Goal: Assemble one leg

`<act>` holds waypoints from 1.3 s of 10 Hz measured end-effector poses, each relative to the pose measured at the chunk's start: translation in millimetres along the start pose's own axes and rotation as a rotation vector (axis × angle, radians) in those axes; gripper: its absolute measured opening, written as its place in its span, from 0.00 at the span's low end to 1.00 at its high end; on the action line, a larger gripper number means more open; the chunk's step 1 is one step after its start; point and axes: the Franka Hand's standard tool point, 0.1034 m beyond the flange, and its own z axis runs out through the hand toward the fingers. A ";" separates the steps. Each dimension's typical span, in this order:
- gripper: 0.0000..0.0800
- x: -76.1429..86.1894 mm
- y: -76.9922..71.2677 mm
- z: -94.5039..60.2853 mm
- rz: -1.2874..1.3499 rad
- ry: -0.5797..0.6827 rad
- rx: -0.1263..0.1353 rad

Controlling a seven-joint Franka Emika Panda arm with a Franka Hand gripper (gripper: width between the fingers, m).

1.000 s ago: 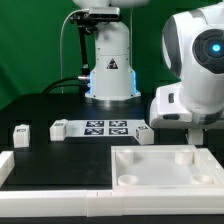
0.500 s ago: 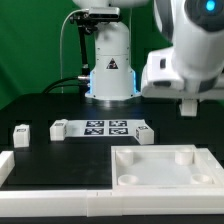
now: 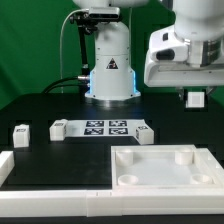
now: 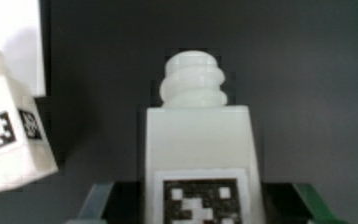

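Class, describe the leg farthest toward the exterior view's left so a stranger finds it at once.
Start at the marker board mid-table. Go toward the exterior view's left, past the near leg beside its end. The lone leg beyond sits apart, with bare black table all around it.

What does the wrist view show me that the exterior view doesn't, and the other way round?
Only the wrist view shows the leg close up, with its ribbed tip and square tag, and another tagged white piece off to one side. Only the exterior view shows the robot's base, the white tray and the marker board. Both show the gripper, whose dark fingers flank the leg in the wrist view, and the black table.
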 end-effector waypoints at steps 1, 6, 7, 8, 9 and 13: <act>0.36 -1.0 -0.6 0.7 -0.002 0.051 0.004; 0.36 64.7 20.8 -65.0 -0.107 0.483 0.034; 0.36 77.0 18.0 -73.5 -0.120 0.603 0.051; 0.36 73.8 15.1 -70.4 -0.120 0.695 0.069; 0.36 70.3 15.2 -64.8 -0.127 0.708 0.069; 0.36 101.2 15.3 -69.8 -0.260 0.721 0.014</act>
